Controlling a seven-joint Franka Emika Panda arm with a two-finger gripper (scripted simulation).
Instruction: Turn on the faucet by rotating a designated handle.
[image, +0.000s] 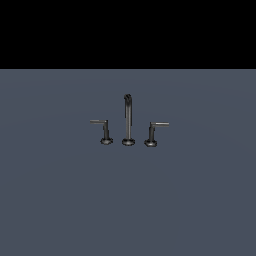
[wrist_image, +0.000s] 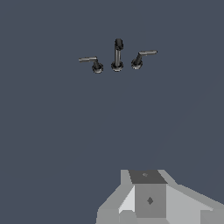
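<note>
Exterior view: the faucet (image: 128, 120) stands as three dark pieces in a row on the grey bench (image: 55, 200), the hooked spout (image: 128, 117) in the middle, the handle (image: 103, 130) with its thin bar pointing to the exterior view's left, and a second lever (image: 154, 132) pointing right; no arm shows here, so the task reads as at the approach step, nothing yet turned. Wrist view: the tool (wrist_image: 148, 199) shows only as a grey body at the frame edge, its fingers out of sight, so whether it is spread or pressed together cannot be told; the handle (wrist_image: 93, 62) sits well apart from it across bare bench. Next move, by judgement: carry the tool across to the bar's free end, clear of the spout, and push it round its slim post.
</note>
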